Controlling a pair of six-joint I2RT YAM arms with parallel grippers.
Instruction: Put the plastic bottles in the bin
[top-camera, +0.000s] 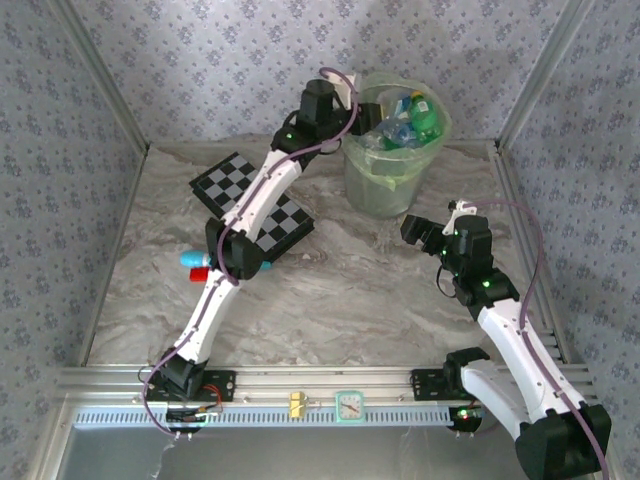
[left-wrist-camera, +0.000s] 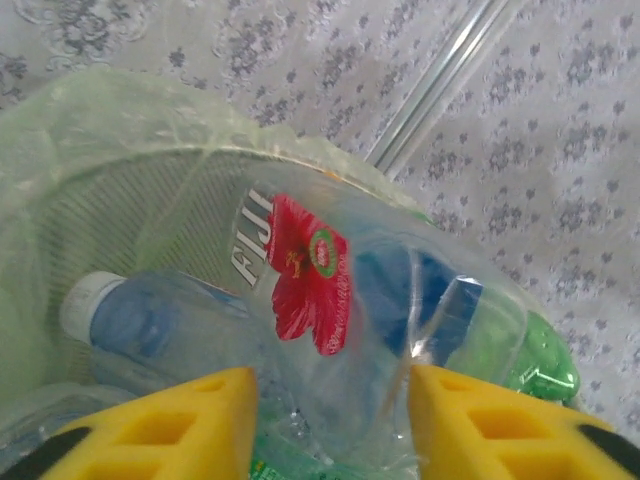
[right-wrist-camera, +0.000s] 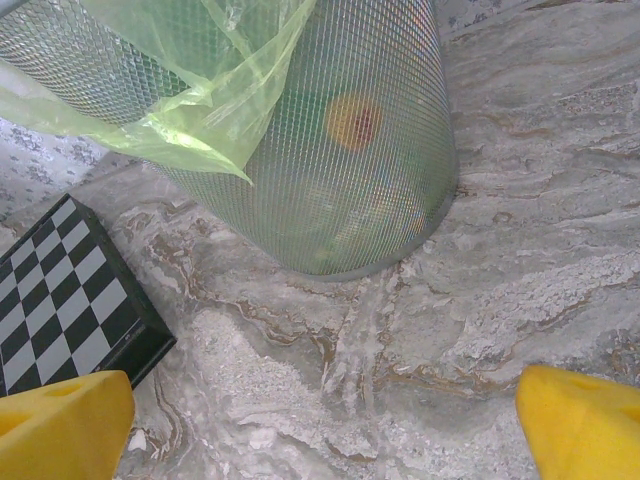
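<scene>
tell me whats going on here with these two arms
The left end effector is over the bin, letting go of a clear bottle between its fingers just above the opening. The bin already holds a pile of bottles. The right end effector is open and holds nothing, well above the table beside the bin.

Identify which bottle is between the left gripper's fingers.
The clear bottle with the red flower label. The white-capped bottle and the green one lie off to either side, outside the fingers.
</scene>
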